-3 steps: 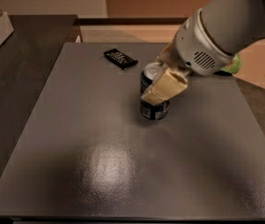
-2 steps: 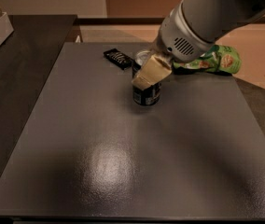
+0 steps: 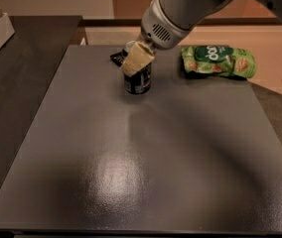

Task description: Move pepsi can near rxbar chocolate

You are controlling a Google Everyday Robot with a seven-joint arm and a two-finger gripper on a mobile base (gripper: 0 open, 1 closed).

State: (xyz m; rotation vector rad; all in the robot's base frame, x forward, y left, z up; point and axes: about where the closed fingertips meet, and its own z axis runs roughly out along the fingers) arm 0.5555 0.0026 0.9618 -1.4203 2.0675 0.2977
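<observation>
Rear left: rxbar chocolate point(image 3: 116, 58), flat on the worktop point(image 3: 81, 157). Centre: pepsi can point(image 3: 137, 82) upright just beside it, top pinched by the end effector point(image 3: 136, 62); only lowering and release seem left. Right: green snack bag point(image 3: 219, 61), apart.

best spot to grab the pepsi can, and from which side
Grip the pepsi can across its upper side wall, coming down from above: it is held upright above the table, so its round sides fit between two fingers. The gripper sits there now, closed on the can beside the rxbar chocolate.
</observation>
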